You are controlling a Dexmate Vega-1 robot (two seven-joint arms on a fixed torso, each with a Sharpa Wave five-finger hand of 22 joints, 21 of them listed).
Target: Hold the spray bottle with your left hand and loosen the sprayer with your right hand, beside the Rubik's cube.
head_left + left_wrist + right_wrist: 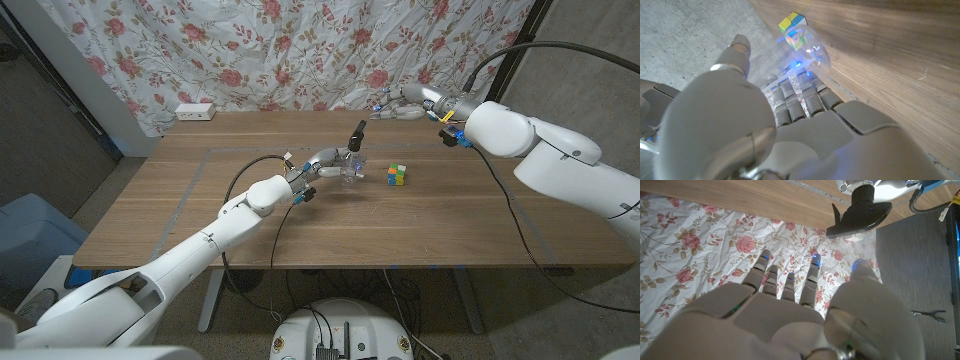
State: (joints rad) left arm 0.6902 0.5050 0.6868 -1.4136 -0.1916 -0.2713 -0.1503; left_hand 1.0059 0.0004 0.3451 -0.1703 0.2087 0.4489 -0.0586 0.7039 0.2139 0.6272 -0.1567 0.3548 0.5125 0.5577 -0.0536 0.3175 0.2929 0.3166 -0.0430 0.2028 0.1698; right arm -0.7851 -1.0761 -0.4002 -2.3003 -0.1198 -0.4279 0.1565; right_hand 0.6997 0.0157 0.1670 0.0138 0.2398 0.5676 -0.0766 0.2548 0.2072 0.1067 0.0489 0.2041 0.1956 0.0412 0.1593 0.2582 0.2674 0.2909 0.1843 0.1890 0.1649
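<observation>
Left hand: the left hand (318, 163) is wrapped round the spray bottle (350, 168), fingers (799, 98) closed on its clear body, holding it upright above the table (180, 215).
Spray bottle: clear, with a black sprayer (357, 131) on top, held up over the middle of the table, just beside the Rubik's cube (398, 175) (the cube sits on the bottle's right, apart from it).
Right hand: the right hand (398, 105) hangs in the air over the far edge of the table, well apart from the bottle, fingers spread and holding nothing; its own camera looks at the flowered curtain (300, 50).
Step in hand: as I judge it, the hold is made and the loosening has not begun; the right hand has yet to come to the sprayer.
Risk, bottle: the clear body looks smooth, so a twist on the sprayer may spin the whole bottle in the left hand if the grip is slack.
Risk, cube: coming in low from the right, the right hand could knock the cube.
Risk, tipping: a sideways push on the tall sprayer could lever the bottle over.
</observation>
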